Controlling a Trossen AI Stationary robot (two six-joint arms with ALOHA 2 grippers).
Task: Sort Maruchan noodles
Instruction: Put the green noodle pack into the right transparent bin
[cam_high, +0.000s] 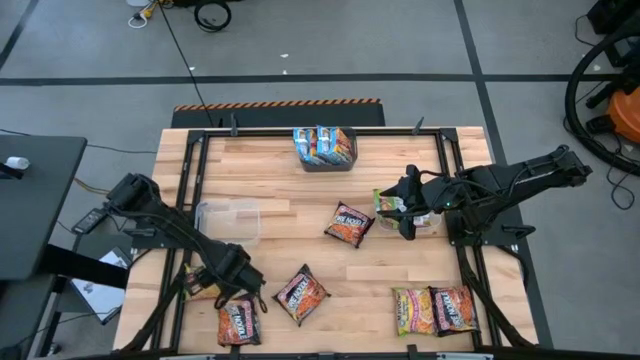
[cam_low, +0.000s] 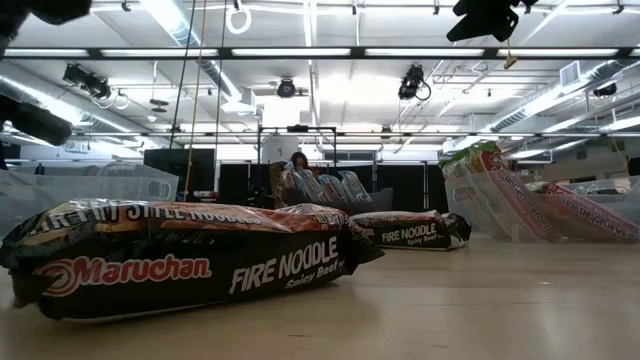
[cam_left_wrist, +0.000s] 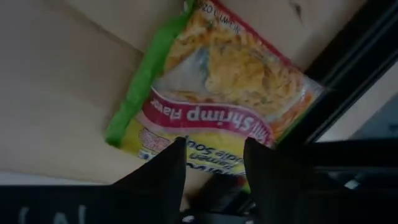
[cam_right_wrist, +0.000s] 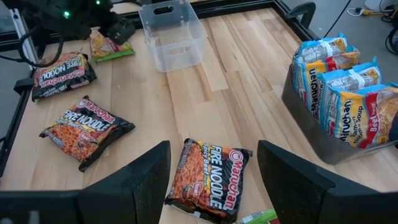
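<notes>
The left hand (cam_left_wrist: 211, 158), fingers spread, hangs over a green-edged shrimp packet (cam_left_wrist: 214, 81) lying flat at the worktop (cam_high: 280, 180) edge. The right hand (cam_right_wrist: 211, 171), also spread, hovers facing a black Fire Noodle packet (cam_right_wrist: 208, 177); blue packets (cam_right_wrist: 339, 93) fill the grey bin (cam_right_wrist: 311, 127)

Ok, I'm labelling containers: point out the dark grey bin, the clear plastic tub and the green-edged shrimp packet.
dark grey bin (cam_right_wrist: 311, 134): right wrist view, front wall.
clear plastic tub (cam_high: 229, 222): high view, its floor.
green-edged shrimp packet (cam_left_wrist: 230, 68): left wrist view, noodle picture.
</notes>
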